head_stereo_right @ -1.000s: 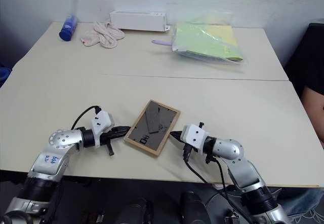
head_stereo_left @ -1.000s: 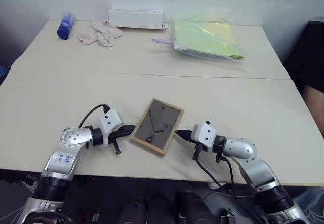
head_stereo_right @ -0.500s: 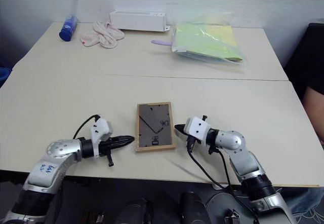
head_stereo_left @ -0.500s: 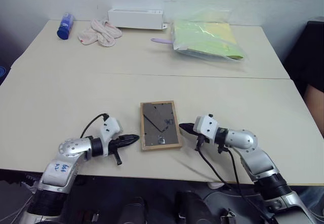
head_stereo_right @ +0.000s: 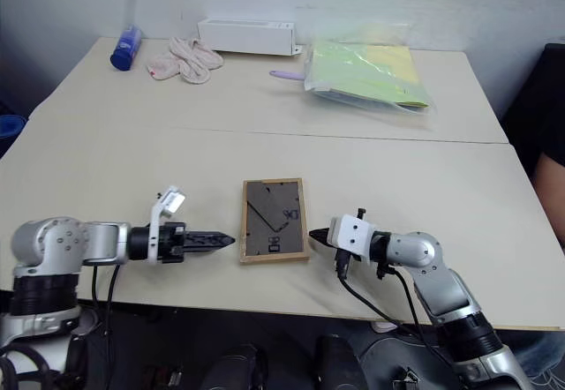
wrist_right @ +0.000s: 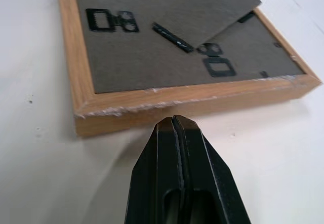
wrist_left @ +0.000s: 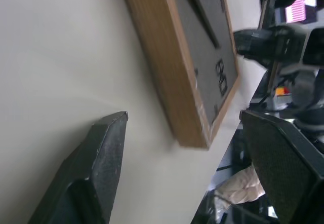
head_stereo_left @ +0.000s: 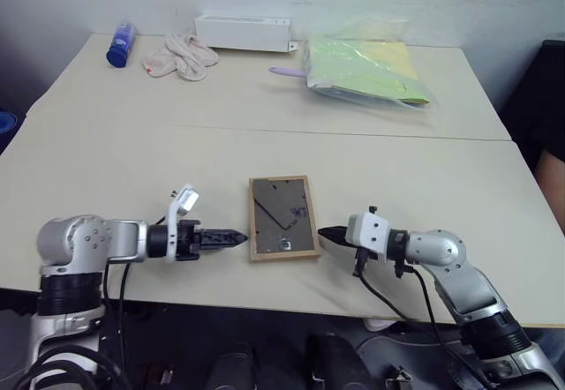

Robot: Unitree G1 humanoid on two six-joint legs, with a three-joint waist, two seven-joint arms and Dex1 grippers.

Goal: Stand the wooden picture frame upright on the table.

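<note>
1. Though it should stand, the picture frame (head_stereo_left: 282, 217) lies flat, back up, at lower centre of the table (head_stereo_left: 132, 161), long axis running up the picture, between my left gripper (head_stereo_left: 231, 238) and right gripper (head_stereo_left: 327, 235), both close.
2. Seen from my left wrist, my fingers (wrist_left: 96, 168) are apart, frame corner (wrist_left: 195, 133) just ahead.
3. Seen from my right wrist, my fingers (wrist_right: 174, 148) are together, nearly touching the frame's side (wrist_right: 167, 107).
</note>
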